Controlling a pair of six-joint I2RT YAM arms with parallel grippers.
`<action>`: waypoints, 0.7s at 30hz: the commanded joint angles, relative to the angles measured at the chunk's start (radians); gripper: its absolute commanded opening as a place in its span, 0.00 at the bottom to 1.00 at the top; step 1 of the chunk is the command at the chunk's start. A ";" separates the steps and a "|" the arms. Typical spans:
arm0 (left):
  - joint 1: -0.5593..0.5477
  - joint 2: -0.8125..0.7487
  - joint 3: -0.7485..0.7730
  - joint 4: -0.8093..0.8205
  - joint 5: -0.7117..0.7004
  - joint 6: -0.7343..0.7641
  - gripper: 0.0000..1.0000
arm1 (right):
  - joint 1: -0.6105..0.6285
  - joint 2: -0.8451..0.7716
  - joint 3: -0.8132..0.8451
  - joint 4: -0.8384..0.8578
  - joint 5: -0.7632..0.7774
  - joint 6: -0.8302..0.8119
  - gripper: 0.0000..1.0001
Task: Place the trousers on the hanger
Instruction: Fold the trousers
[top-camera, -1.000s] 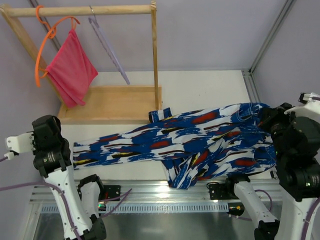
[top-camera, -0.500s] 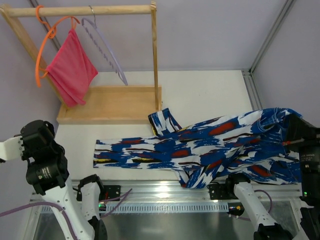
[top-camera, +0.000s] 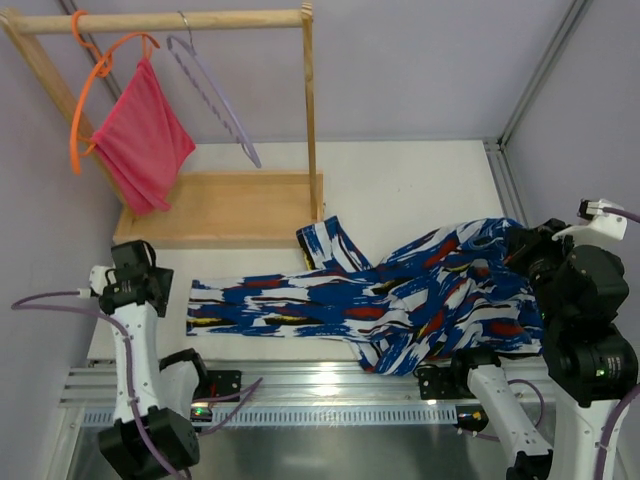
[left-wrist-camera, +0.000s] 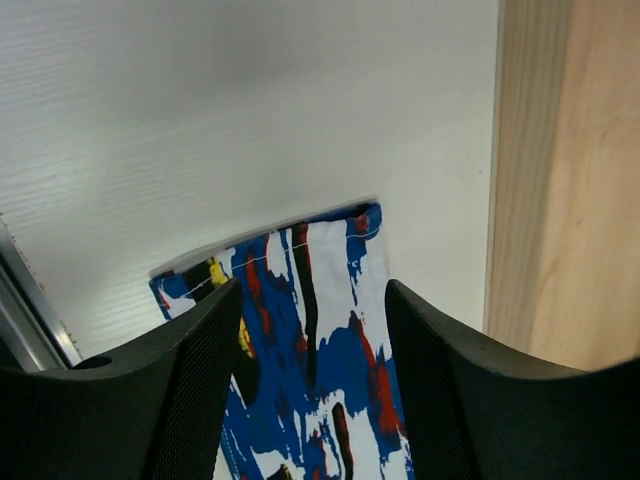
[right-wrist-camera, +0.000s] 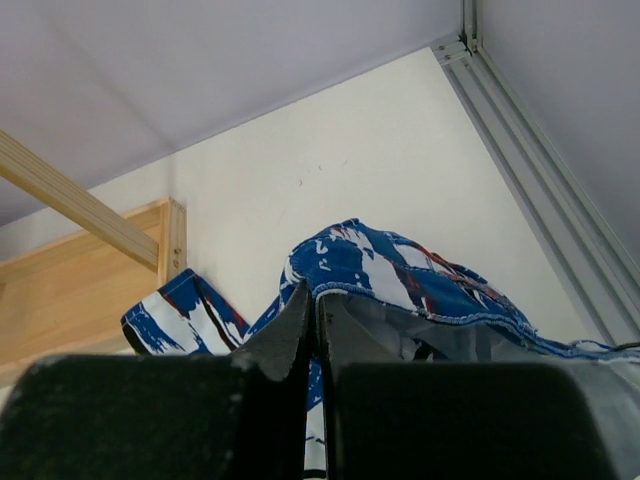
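Observation:
The printed trousers (top-camera: 330, 300) lie across the table in front of the rack, one leg stretched left and the waist bunched at the right. My left gripper (top-camera: 148, 283) hovers open at the leg's end. In the left wrist view the hem of the trousers (left-wrist-camera: 310, 330) shows between the spread fingers (left-wrist-camera: 200, 380) of the left gripper (left-wrist-camera: 312, 300), untouched. My right gripper (right-wrist-camera: 315, 300) is shut on the waistband of the trousers (right-wrist-camera: 400, 265), holding it raised; from above the right gripper (top-camera: 522, 252) sits at the waist. The lavender hanger (top-camera: 215, 100) hangs bare on the rail.
A wooden rack (top-camera: 225, 205) with a top rail stands at the back left. It also carries an orange hanger (top-camera: 85, 95) with a pink-red cloth (top-camera: 140, 145). The rack's upright post (top-camera: 312, 120) stands just behind the trousers. A metal frame (top-camera: 505, 170) runs along the table's right edge.
My left gripper has opened and swung in over the end of the leg. The right arm has come back left with the waistband, bunching the waist.

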 joint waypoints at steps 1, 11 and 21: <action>-0.070 0.152 0.024 0.104 -0.037 -0.050 0.60 | -0.005 -0.010 -0.051 0.151 -0.019 0.012 0.04; -0.193 0.570 0.157 0.056 -0.101 -0.210 0.64 | -0.005 -0.007 -0.131 0.217 -0.047 0.007 0.03; -0.249 0.697 0.200 0.082 -0.135 -0.293 0.64 | -0.002 0.002 -0.180 0.246 -0.038 -0.017 0.04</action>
